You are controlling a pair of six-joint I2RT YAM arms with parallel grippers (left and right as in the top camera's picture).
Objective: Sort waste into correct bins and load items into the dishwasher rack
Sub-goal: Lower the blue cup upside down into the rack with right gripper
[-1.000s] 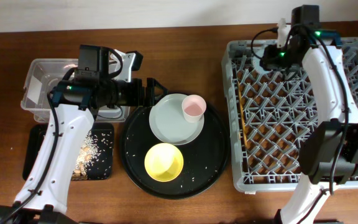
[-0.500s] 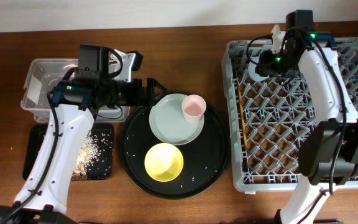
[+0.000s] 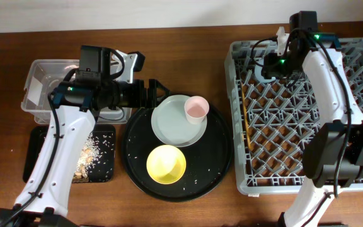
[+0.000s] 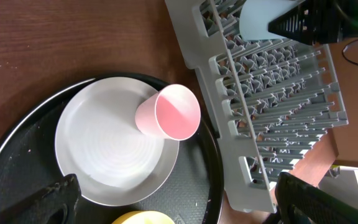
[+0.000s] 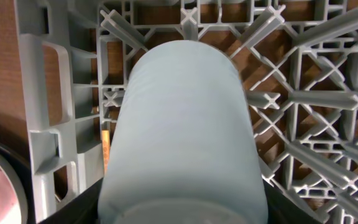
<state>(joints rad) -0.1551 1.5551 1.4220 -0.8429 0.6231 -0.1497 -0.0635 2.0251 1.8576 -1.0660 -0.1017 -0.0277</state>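
Observation:
My right gripper (image 3: 271, 63) is opening to let go of the light-blue cup (image 5: 185, 124) at the far-left corner of the grey dishwasher rack (image 3: 307, 183). The cup also shows in the left wrist view (image 4: 260, 18). The wooden chopsticks (image 3: 245, 120) lie in the rack's left side. My left gripper (image 3: 153, 93) is open and empty above the far-left edge of the grey-green plate (image 3: 172, 126). The pink cup (image 3: 195, 108) stands upright on that plate. The yellow bowl (image 3: 166, 164) sits in front of it.
Plate and bowl rest on the large round black tray (image 3: 219, 151). The clear tub (image 3: 40, 82) stands at the far left, partly hidden by my left arm. The shallow black tray (image 3: 33, 161) in front of it holds food scraps with rice (image 3: 90, 154).
My right arm has shifted slightly over the rack's far-left corner with the blue cup in it. The left arm has not moved.

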